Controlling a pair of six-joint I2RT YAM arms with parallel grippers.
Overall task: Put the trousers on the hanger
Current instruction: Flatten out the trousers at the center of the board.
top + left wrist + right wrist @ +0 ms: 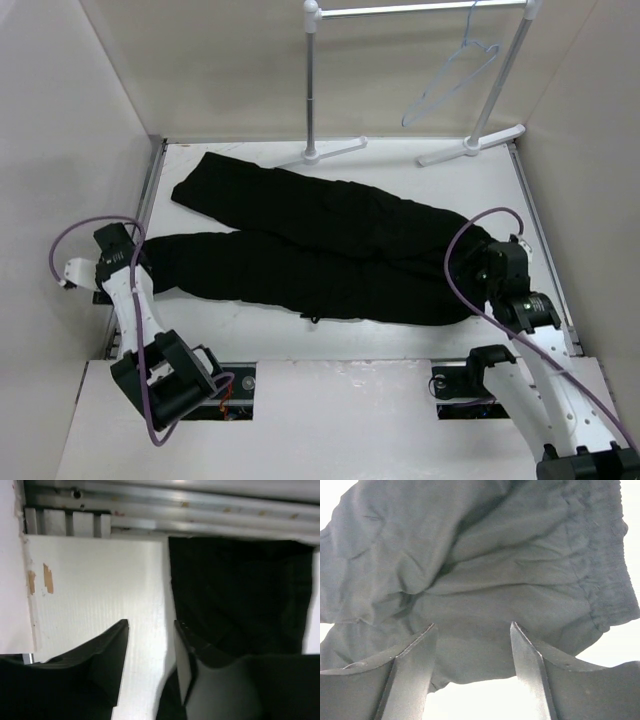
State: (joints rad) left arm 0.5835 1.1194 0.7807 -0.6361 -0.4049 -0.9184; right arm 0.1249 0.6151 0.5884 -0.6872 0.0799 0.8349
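Observation:
The black trousers (320, 245) lie flat across the table, legs to the left, waist to the right. The pale wire hanger (452, 78) hangs from the rack at the back right. My left gripper (150, 627) is open over bare table, just beside the hem of a trouser leg (240, 590). My right gripper (472, 627) is open just above the waist end of the trousers (485, 570), whose elastic waistband (600, 565) lies to the right. In the top view the left gripper (135, 258) is at the leg ends and the right gripper (482, 258) at the waist.
A white tube garment rack (312, 90) stands at the back with its feet on the table. White walls enclose the table on the left, back and right. An aluminium rail (175, 510) runs along the table's left edge.

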